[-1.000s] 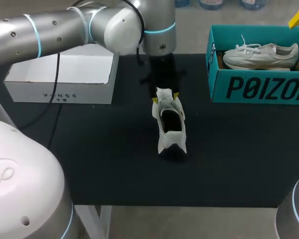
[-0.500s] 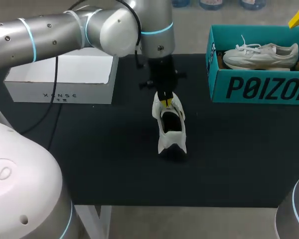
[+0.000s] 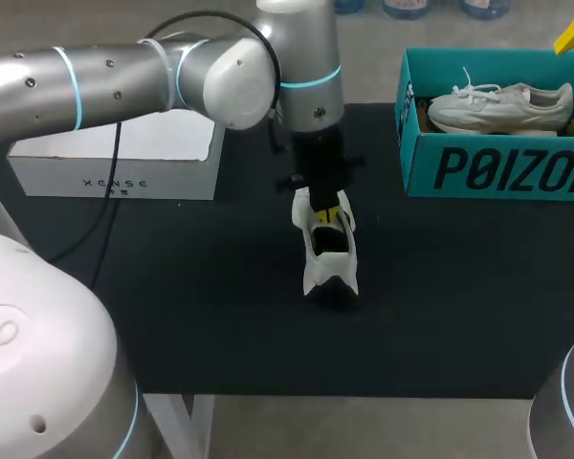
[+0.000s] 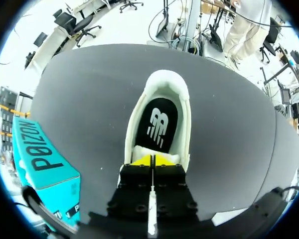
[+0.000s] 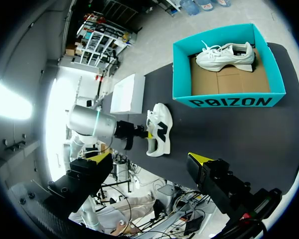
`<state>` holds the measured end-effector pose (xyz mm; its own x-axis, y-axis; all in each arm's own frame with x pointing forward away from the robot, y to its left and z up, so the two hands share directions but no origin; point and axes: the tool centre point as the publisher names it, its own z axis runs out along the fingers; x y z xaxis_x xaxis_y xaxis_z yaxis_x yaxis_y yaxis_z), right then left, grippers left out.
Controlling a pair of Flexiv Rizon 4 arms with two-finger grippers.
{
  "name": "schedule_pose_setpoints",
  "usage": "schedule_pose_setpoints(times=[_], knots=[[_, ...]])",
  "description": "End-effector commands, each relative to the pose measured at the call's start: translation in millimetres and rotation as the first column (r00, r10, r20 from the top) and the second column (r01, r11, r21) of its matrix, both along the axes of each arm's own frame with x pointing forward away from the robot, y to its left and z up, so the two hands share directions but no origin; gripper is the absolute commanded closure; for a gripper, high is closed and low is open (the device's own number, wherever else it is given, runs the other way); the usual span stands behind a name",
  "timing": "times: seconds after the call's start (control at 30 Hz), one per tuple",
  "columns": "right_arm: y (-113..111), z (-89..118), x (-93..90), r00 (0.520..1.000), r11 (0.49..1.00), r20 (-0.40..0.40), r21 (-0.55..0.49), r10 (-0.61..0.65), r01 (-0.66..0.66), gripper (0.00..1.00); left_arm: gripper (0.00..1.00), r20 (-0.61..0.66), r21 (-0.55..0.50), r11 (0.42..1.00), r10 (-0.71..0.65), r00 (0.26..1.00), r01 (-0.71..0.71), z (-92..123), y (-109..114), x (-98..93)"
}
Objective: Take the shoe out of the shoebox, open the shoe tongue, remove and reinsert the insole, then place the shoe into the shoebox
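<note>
A white shoe (image 3: 327,260) stands on the black table, toe away from me. In the left wrist view its black insole (image 4: 157,124) shows inside the white collar (image 4: 162,79). My left gripper (image 3: 330,212) comes down onto the shoe's front opening. Its yellow tips (image 4: 152,160) are pressed together on the edge of the white tongue (image 4: 135,152). The teal shoebox (image 3: 497,167) stands at the back right with a second white shoe (image 3: 502,105) in it. My right gripper (image 5: 150,158) hangs high above the table's right side, its fingers wide apart and nothing between them.
A white lidded box (image 3: 115,153) sits at the back left, beside my left arm. The black table (image 3: 220,316) runs bare in front of the shoe, to its front edge.
My left gripper closed on the tongue and shifted slightly toward the heel. The shoe stayed in place. The right arm has not moved.
</note>
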<state>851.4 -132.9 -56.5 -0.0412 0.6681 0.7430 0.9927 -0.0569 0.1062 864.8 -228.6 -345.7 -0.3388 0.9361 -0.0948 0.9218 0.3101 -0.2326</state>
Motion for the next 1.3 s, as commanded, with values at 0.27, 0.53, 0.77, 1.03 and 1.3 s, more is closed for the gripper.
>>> schedule_pose_setpoints(times=[0.27, 0.53, 0.77, 1.03, 1.3], knots=[[0.0, 0.2, 2.0, 1.0, 1.0, -0.003, -0.003, 0.002, -0.002, 0.0, 1.0, -0.026, -0.007, 1.0, 0.018, 0.999, -0.018, 2.7, 4.2, 2.2], [0.0, 0.2, 2.0, 1.0, 1.0, -0.003, -0.003, 0.002, -0.002, 0.0, 1.0, -0.026, -0.007, 1.0, 0.018, 0.999, -0.018, 2.7, 4.2, 2.2], [0.0, 0.2, 2.0, 1.0, 1.0, -0.003, -0.003, 0.002, -0.002, 0.0, 1.0, -0.011, 0.022, 0.994, 0.112, 0.994, -0.111, 1.0, 7.1, 3.1], [0.0, 0.2, 2.0, 1.0, 1.0, -0.003, -0.003, 0.002, -0.002, 0.0, 1.0, -0.014, -0.055, 0.676, 0.736, 0.677, -0.735, 23.2, 23.5, -12.3], [0.0, 0.2, 2.0, 1.0, 1.0, -0.003, -0.003, 0.002, -0.002, 0.0, 1.0, -0.132, -0.065, 0.28, 0.949, 0.287, -0.958, 31.4, 30.6, -19.3]])
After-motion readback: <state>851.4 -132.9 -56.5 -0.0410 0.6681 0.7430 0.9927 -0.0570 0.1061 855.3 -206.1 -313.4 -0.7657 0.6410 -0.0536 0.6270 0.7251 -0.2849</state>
